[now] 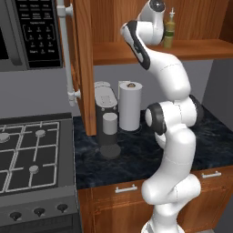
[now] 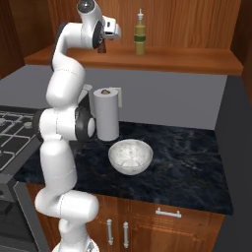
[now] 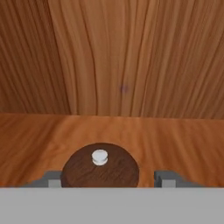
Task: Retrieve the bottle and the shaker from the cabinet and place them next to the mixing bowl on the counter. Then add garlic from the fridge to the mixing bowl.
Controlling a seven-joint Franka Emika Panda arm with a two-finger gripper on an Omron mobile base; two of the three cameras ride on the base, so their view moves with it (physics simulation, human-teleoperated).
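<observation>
Wooden cabinet [image 2: 187,29] above a dark marble counter [image 2: 187,162]; grey wall [image 2: 172,98] behind, stove [image 1: 32,154] at left.

kitchen | stove [image 1: 32,154] | microwave [image 1: 27,32] | wooden cabinet [image 2: 147,56] | counter [image 2: 197,162]

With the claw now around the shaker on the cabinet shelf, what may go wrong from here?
1. The claw stands beside the dark shaker with gaps on both sides, and the right one looks wider; an uneven close might tip it.
2. The bottle stands near on the same shelf; a swing that way might knock it.
</observation>
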